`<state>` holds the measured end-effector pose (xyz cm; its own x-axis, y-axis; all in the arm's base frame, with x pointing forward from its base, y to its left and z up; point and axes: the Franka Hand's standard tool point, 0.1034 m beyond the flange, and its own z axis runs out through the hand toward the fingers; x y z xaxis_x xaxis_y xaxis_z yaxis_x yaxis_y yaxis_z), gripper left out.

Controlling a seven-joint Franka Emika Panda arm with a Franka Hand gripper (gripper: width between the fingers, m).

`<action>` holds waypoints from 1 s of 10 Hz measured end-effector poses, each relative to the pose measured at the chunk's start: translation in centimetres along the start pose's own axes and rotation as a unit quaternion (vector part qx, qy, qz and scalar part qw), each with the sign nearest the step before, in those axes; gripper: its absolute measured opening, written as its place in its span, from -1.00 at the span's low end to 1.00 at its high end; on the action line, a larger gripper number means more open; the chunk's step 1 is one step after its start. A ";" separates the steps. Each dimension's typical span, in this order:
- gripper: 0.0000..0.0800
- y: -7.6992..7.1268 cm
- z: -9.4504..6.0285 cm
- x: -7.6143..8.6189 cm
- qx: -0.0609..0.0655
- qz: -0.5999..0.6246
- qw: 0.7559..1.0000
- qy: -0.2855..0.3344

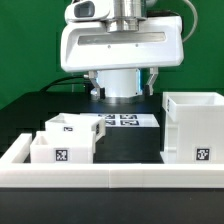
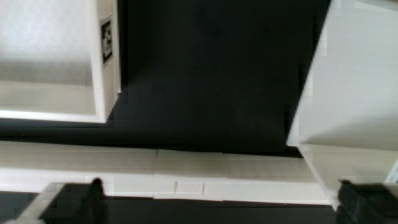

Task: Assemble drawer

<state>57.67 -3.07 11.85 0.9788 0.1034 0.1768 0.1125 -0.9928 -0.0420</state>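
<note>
The drawer's tall white housing [image 1: 193,128] stands at the exterior view's right, a tag on its front. Two white open-topped trays [image 1: 62,150] [image 1: 76,126] sit together at the exterior view's left. The arm's white head [image 1: 120,45] hangs over the front middle of the table, above the gap between them. In the wrist view one tray [image 2: 54,60] and the housing [image 2: 356,80] flank a black strip of table. My gripper [image 2: 219,205] is open and empty, its two dark fingertips [image 2: 75,200] wide apart and touching nothing.
A low white rail [image 1: 110,178] edges the black table along the front and sides; it also shows in the wrist view [image 2: 178,165]. The marker board [image 1: 125,120] lies flat on the table behind the trays.
</note>
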 end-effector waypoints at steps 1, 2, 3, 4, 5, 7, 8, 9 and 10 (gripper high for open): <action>0.62 0.8 0.5 -1.1 0.007 0.007 1.000 -0.026; 0.62 2.2 1.2 -2.1 0.012 0.023 0.998 -0.053; 0.62 2.9 2.0 -2.5 0.009 0.030 0.998 -0.060; 0.62 3.3 2.8 -3.2 0.009 0.034 0.997 -0.068; 0.62 4.1 3.8 -4.0 0.010 0.044 0.996 -0.075; 0.62 5.1 5.1 -4.8 0.007 0.043 0.996 -0.081; 0.62 5.2 5.1 -4.6 0.004 0.038 0.996 -0.075; 0.62 5.2 5.1 -4.6 0.004 0.038 0.996 -0.075; 0.62 5.2 5.1 -4.7 0.004 0.038 0.996 -0.076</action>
<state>54.57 -8.37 5.75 0.9991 0.0367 0.0225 0.0379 -0.9976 -0.0580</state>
